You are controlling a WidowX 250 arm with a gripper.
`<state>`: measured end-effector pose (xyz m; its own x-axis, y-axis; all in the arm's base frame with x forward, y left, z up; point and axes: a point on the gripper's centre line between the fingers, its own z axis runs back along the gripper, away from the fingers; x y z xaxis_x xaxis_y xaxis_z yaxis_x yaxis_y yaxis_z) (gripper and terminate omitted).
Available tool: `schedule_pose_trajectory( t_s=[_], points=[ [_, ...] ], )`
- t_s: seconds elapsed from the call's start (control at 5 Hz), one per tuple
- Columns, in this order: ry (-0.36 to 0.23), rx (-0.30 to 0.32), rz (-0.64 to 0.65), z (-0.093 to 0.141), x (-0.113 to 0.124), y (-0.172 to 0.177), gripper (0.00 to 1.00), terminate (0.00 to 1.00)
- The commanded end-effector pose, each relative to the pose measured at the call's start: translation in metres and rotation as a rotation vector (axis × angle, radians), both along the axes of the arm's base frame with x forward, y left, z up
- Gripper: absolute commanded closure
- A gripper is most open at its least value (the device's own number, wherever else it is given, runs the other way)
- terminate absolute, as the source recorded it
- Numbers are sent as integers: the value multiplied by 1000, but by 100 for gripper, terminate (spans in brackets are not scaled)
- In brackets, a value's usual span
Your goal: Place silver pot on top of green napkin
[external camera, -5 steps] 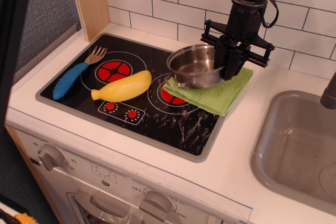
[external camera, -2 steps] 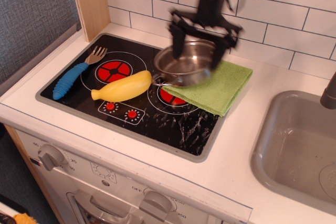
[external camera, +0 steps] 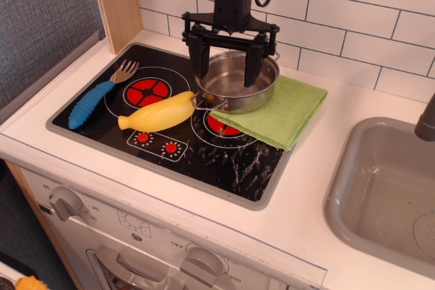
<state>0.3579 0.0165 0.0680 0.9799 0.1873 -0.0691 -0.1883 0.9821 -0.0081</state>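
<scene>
The silver pot (external camera: 236, 94) stands upright at the left edge of the green napkin (external camera: 289, 108), partly on the cloth and partly over the right burner of the black stovetop (external camera: 224, 161). My gripper (external camera: 226, 71) hangs straight down over the pot with its jaws wide apart. The left finger (external camera: 202, 59) is by the pot's left rim and the right finger (external camera: 251, 66) reaches into the pot. I see no grip on the pot.
A yellow banana-shaped toy (external camera: 158, 112) lies just left of the pot. A blue-handled fork (external camera: 95, 100) lies beside the left burner. A grey sink (external camera: 380, 188) is at the right, a wooden post (external camera: 119, 1) at the back left, and a tiled wall behind.
The gripper swung left from the pot's right side to above it and opened. The pot, earlier tilted and held, now stands level and a little further left.
</scene>
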Motion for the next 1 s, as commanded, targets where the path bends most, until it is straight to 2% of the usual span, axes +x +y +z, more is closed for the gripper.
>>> schedule_pose_trajectory(
  t_s=[0.0,0.2,0.4,0.6,0.8],
  points=[
    [-113,-5,-108,24,1,-2,0,0],
    [-138,31,-158,25,2,-2,0,0],
    [-167,59,-145,29,0,-1,0,0],
    [-167,59,-145,29,0,-1,0,0],
    [-167,59,-145,29,0,-1,0,100]
  ],
)
